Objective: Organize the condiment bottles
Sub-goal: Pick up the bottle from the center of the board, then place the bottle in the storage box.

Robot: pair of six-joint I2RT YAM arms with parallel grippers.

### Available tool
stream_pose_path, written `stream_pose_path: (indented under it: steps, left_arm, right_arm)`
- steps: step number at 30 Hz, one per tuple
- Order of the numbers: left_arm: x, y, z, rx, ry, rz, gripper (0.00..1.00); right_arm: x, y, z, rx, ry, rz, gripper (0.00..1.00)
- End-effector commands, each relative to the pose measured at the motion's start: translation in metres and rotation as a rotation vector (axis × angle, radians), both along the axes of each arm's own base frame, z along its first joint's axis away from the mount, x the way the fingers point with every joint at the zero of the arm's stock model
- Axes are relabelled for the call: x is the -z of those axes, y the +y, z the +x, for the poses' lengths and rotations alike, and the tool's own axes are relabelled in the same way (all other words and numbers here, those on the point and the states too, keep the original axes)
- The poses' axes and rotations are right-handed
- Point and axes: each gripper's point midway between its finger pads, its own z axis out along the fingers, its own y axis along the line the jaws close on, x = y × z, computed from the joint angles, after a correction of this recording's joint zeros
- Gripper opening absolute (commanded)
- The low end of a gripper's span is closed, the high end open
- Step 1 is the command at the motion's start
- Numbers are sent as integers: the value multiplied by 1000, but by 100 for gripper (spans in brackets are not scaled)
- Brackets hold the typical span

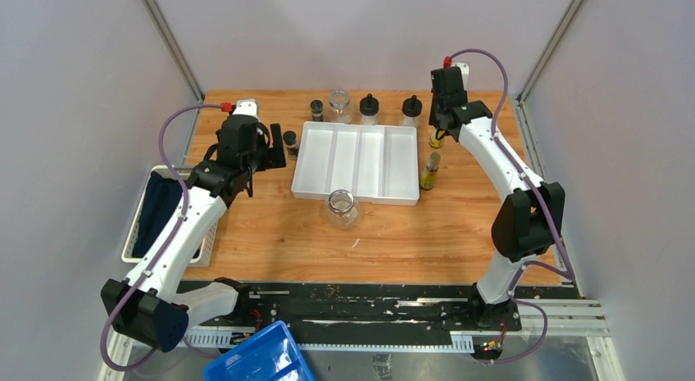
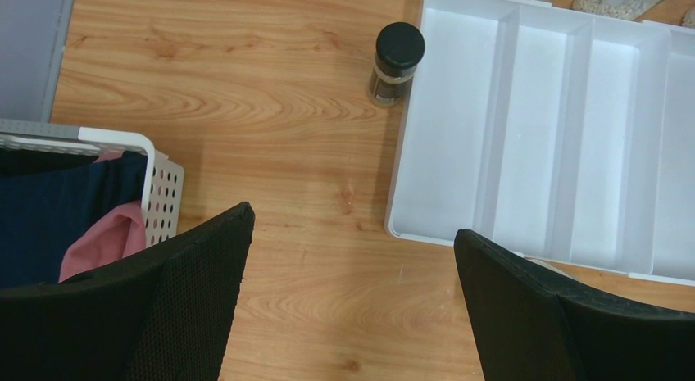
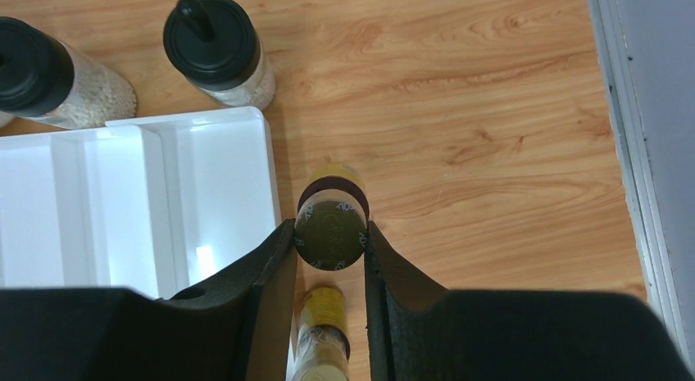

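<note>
Pinching the oil bottle [image 3: 331, 230] by its cap, your right gripper [image 3: 329, 242] holds it upright for lifting (left gripper [image 2: 352, 232] is spread, empty).

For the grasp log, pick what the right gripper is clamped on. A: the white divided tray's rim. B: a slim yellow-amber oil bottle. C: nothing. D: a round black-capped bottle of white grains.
B: the right gripper squeezes the dark round cap of the slim yellow-amber oil bottle from both sides, just beside the white divided tray.
</note>
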Motion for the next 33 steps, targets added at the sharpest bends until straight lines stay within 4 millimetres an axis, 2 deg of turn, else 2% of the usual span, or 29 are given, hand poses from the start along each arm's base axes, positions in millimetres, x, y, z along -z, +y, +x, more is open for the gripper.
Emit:
stream_pose_path:
  steps: [1, 8, 17, 22, 33]
  left_arm:
    - [-10, -3, 7, -1, -28, -24, 100]
    - [-10, -4, 8, -1, -26, -27, 100]
    - [-11, -8, 10, 8, -32, -46, 100]
    - [-13, -8, 10, 10, -38, -46, 100]
    - [-18, -10, 9, 24, -44, -51, 100]
  right_arm:
    - [-31, 5, 17, -28, -80, 8, 0]
    - [-41, 30, 24, -103, -95, 5, 0]
    - [-42, 70, 30, -226, -96, -14, 0]
    - [-36, 87, 34, -270, -84, -18, 0]
    - [3, 109, 38, -323, -11, -15, 0]
